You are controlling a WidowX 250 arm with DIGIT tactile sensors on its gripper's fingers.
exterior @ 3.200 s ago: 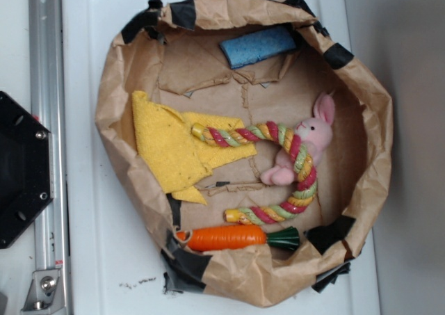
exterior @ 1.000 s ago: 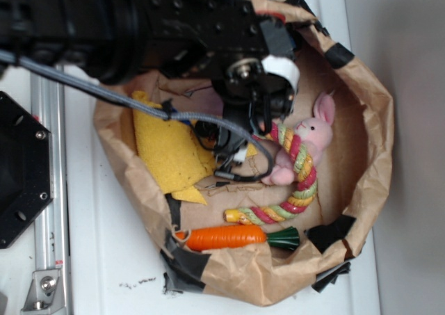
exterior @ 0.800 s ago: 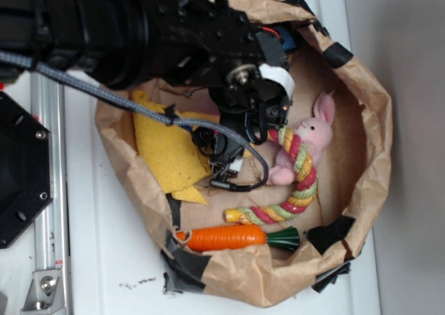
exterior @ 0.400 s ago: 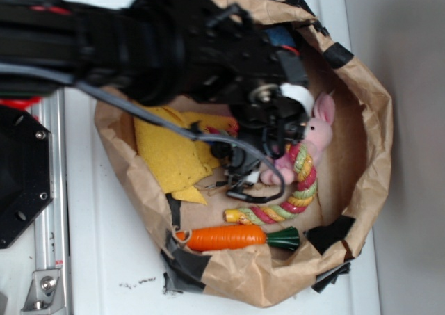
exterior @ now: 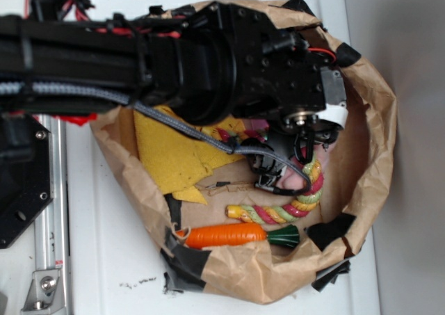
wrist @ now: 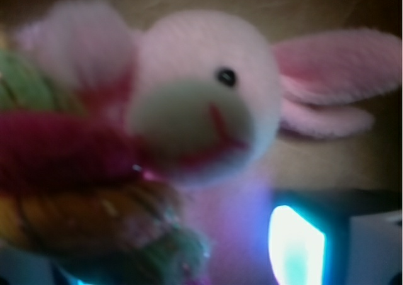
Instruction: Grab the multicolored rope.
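Right over the rope hangs the pincer, and though the big black arm hides its tips from outside, my wrist view shows them in part, set apart. Up close, the rope and a pink bunny look blurry. Both lie in a brown paper bag with a carrot and yellow cloth, on a white table.

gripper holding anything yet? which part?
Cannot tell. The gripper sits over the multicolored rope beside the bunny, but its fingers show only in part, set apart, in the wrist view.
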